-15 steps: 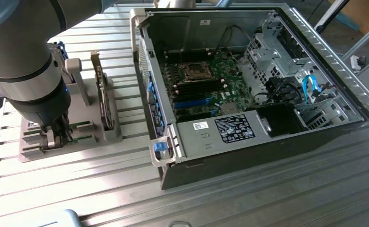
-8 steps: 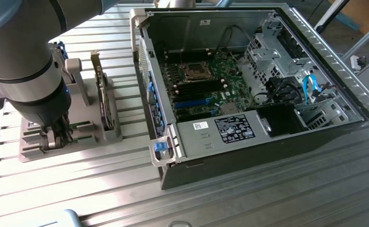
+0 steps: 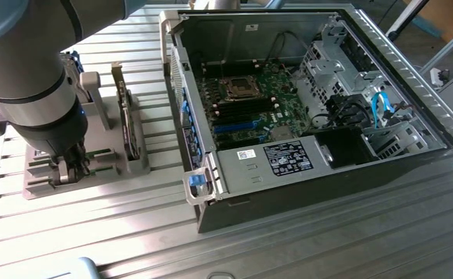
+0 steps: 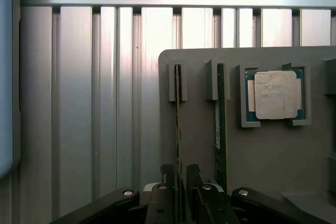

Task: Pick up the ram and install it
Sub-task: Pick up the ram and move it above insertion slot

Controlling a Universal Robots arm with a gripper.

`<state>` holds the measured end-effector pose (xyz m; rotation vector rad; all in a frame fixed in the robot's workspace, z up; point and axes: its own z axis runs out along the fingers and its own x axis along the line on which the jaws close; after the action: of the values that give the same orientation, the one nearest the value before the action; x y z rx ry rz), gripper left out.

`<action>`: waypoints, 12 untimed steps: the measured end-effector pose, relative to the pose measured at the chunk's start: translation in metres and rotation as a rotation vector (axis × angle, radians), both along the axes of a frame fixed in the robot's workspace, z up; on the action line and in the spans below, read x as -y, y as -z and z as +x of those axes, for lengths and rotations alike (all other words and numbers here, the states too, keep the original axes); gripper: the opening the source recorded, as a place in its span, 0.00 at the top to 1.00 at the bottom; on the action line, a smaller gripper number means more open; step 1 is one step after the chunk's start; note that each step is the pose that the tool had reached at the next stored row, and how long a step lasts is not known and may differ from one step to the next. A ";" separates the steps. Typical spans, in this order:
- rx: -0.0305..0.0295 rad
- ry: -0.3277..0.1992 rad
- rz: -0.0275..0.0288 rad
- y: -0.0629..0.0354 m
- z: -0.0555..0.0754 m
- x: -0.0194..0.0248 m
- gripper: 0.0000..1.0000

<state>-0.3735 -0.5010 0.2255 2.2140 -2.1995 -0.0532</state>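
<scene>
At the exterior view's left, the gripper point(image 4: 179, 176) hangs low over the holder point(image 4: 199, 145), its jaws parted astride the ram point(image 4: 178, 119) without pinching it. The ram stands on edge in the slot nearest the holder's side edge, its long axis parallel to that edge. A second stick point(image 4: 220, 124) stands beside it. The case point(image 3: 234, 23) lies rightward.

No readable text, black label point(image 3: 287, 158) and white sticker point(image 3: 246, 154) on power supply point(image 3: 246, 177), print illegible
</scene>
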 end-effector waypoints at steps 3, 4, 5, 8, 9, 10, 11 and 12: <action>0.0000 0.000 0.0000 0.0009 0.000 0.0000 0.76; 0.0000 0.000 0.0000 0.0013 0.000 0.0000 0.76; 0.0000 0.000 0.0000 0.0018 0.000 0.0000 0.76; 0.0000 0.000 0.0000 0.0032 0.000 0.0000 0.76; -0.0001 0.000 -0.0001 0.0040 0.000 0.0000 0.76; -0.0002 0.000 -0.0001 0.0043 0.000 0.0000 0.76; 0.0000 0.000 0.0000 0.0048 0.000 0.0000 0.76; 0.0001 0.000 0.0001 0.0052 0.000 0.0000 0.76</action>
<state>-0.3735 -0.5010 0.2203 2.2141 -2.1996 -0.0532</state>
